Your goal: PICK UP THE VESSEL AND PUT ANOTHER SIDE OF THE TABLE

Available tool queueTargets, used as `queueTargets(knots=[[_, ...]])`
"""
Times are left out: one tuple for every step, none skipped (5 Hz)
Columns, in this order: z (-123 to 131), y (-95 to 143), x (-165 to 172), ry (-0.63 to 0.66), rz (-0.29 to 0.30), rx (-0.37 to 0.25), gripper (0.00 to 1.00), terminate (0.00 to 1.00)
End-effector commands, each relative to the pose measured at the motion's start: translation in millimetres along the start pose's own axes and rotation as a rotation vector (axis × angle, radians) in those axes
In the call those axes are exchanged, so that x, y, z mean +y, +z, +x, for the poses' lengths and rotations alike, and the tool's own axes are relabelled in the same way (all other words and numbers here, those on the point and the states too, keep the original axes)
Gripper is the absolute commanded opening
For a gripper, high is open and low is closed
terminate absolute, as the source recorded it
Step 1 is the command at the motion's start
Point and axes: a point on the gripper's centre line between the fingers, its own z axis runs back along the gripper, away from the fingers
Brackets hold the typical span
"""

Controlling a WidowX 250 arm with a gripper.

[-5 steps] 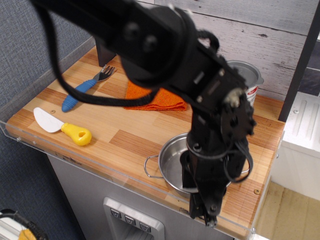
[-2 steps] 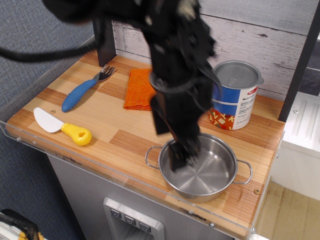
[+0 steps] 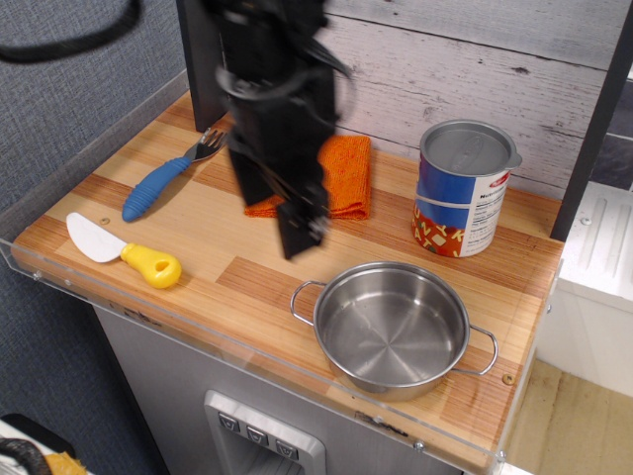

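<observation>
The vessel (image 3: 391,332), a shallow shiny steel pot with two wire loop handles, stands upright and empty on the wooden table (image 3: 247,277) near its front right corner. My gripper (image 3: 300,237) hangs from the black arm above the middle of the table, up and to the left of the pot and clear of it. It holds nothing. It is blurred by motion, so I cannot tell how its jaws stand.
A blue-and-red tin can (image 3: 463,193) stands behind the pot. An orange cloth (image 3: 348,178) lies partly behind the arm. A blue-handled fork (image 3: 158,183) and a yellow-handled white knife (image 3: 143,262) lie at the left. A clear acrylic rim (image 3: 198,341) edges the front.
The gripper has risen out of the pot and swung up and left to above the table's middle. The pot stays at the front right, now fully uncovered.
</observation>
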Motion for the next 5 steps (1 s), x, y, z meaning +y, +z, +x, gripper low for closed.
queueTargets(knots=[[3,6,49,0.096,0.051,-0.030,1.00,0.00],[3,2,69,0.142,0.072,-0.035,1.00,0.00],[-1,3,84,0.206,0.111,-0.067,1.00,0.00],[-6,1,95,0.264,0.124,-0.060,1.00,0.00],[-13,-1,103,0.294,0.100,-0.077,1.00,0.00]])
